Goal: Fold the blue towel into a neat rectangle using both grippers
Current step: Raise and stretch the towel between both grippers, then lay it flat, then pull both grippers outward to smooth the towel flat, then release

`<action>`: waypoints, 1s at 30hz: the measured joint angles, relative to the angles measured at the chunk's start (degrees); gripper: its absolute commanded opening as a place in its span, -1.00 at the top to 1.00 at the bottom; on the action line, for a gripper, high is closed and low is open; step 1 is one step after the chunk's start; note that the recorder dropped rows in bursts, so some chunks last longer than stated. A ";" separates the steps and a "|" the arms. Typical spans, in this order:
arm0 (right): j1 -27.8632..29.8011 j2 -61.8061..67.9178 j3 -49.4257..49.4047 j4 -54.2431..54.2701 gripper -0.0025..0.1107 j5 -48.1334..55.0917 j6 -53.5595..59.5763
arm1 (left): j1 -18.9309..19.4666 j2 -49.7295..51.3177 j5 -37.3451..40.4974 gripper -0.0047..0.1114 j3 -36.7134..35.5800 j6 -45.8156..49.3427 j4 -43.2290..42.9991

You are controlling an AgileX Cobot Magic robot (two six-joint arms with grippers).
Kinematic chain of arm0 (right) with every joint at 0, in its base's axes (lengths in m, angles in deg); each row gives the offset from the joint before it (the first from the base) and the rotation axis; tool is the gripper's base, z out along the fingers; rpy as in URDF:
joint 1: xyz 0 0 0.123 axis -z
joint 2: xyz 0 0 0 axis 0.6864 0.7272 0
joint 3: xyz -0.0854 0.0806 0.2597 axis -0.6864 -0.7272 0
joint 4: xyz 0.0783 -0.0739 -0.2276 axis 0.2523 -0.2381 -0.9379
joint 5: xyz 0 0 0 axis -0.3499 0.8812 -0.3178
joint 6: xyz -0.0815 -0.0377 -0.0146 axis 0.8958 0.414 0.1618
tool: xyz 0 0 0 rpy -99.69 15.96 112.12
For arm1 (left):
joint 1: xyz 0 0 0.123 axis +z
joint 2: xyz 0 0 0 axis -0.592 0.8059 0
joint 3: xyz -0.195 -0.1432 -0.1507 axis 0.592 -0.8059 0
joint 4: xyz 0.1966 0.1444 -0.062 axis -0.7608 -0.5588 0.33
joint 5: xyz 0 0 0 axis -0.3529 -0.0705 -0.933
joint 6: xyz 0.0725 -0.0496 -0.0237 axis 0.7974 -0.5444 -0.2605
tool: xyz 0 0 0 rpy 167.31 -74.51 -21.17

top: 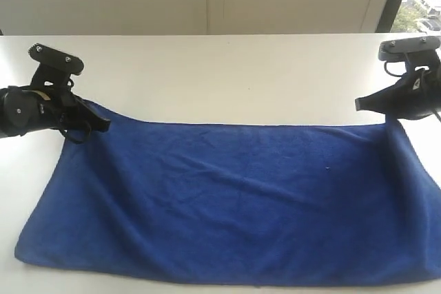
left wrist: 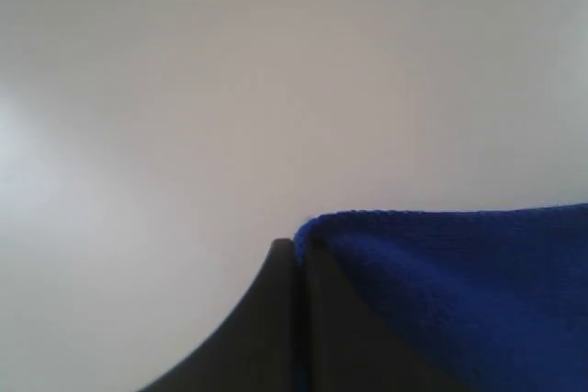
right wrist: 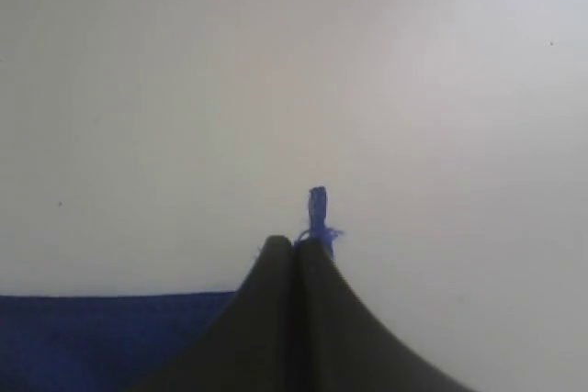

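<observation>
Two end effectors had hold of the blue towel (top: 227, 204), which lay spread wide across the white worktop (top: 220, 67), mostly flat with soft wrinkles. The left end effector (top: 102, 123) was pinched shut on the towel's back left corner. The right end effector (top: 360, 104) was clamped tight on the back right corner, drawing it up a little, with only a blue tuft showing past its tips.

One towel (top: 234, 204) lies on one table (top: 220, 67). There are two tools: the left tool (top: 102, 123) at nine o'clock, the right tool (top: 361, 104) at three o'clock.
</observation>
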State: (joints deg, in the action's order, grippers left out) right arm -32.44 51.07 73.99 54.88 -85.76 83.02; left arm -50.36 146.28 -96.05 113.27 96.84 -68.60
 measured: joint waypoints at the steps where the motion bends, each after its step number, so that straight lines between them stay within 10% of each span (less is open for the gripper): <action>1: 0.23 0.12 0.60 0.00 0.96 0.00 -0.63 | 0.00 0.46 0.00 0.92 0.56 0.48 0.37; 30: 5.41 6.46 4.02 0.00 0.96 -3.97 -2.13 | 4.58 6.68 4.08 0.92 6.96 1.48 3.43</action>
State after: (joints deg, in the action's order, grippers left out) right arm -27.02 57.53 78.01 54.88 -89.73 80.89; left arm -45.78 152.95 -91.97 120.23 98.32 -65.16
